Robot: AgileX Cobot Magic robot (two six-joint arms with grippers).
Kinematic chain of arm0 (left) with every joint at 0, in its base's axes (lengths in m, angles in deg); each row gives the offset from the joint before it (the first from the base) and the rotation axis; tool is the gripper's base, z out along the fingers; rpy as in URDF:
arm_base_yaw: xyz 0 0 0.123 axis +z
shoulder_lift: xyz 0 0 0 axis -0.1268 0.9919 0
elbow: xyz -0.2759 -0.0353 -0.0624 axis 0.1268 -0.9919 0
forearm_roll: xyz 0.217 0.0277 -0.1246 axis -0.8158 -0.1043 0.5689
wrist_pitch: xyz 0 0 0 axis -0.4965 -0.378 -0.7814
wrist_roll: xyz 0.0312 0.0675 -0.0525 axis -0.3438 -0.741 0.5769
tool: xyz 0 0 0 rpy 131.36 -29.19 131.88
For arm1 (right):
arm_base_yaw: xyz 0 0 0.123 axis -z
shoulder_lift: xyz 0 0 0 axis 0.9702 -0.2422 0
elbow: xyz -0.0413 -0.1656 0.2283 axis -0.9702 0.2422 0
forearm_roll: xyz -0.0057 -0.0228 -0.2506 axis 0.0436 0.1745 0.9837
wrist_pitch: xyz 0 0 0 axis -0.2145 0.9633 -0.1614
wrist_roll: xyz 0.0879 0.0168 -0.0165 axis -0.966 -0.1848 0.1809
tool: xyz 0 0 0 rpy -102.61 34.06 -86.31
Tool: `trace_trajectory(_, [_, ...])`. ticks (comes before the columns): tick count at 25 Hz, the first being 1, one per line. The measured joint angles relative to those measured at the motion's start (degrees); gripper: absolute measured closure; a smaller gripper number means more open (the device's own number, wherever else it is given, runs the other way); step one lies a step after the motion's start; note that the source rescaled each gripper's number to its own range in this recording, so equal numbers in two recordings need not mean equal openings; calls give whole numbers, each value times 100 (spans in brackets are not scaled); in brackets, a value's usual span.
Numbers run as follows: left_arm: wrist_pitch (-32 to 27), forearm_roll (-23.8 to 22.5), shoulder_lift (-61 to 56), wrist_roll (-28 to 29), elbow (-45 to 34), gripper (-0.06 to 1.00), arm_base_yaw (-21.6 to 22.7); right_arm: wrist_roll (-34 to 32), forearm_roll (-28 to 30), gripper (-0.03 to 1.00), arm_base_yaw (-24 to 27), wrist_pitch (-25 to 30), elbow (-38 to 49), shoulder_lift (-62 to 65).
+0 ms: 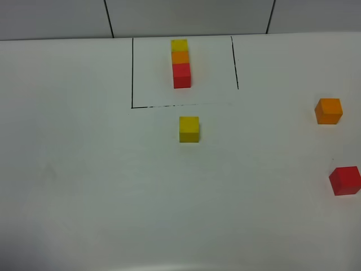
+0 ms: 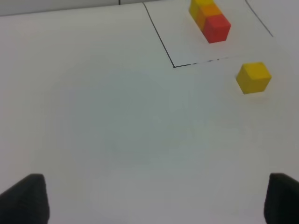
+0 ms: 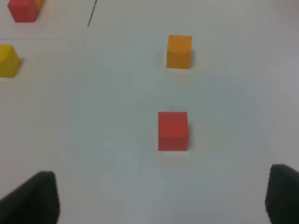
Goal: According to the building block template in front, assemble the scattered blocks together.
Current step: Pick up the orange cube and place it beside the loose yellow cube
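Left gripper (image 2: 152,200) jaws standing spread wide, empty; yellow cube (image 2: 253,78) lying well ahead, near building block template (image 2: 211,19). Right gripper (image 3: 156,196) jaws spread wide too; red cube (image 3: 173,131) sitting ahead, in line with gap; orange cube (image 3: 179,51) farther on.

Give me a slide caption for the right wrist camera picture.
Open right pincer aimed at the red cube, orange cube beyond.

The left gripper (image 2: 154,199) stands with its jaws spread wide, only its blunt dark fingertips (image 2: 25,198) in sight; the right gripper (image 3: 158,196) is likewise spread wide, fingertips well apart; both wrists angle forward and downward.
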Motion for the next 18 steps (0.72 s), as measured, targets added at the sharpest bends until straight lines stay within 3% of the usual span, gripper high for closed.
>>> trace_trajectory(8, [-402, 54, -866, -30, -369, 2, 0, -14, 0, 19, 0, 0, 0, 0])
trace_trajectory(18, [-575, 166, -929, -49, -487, 10, 0, -14, 0, 21, 0, 0, 0, 0])
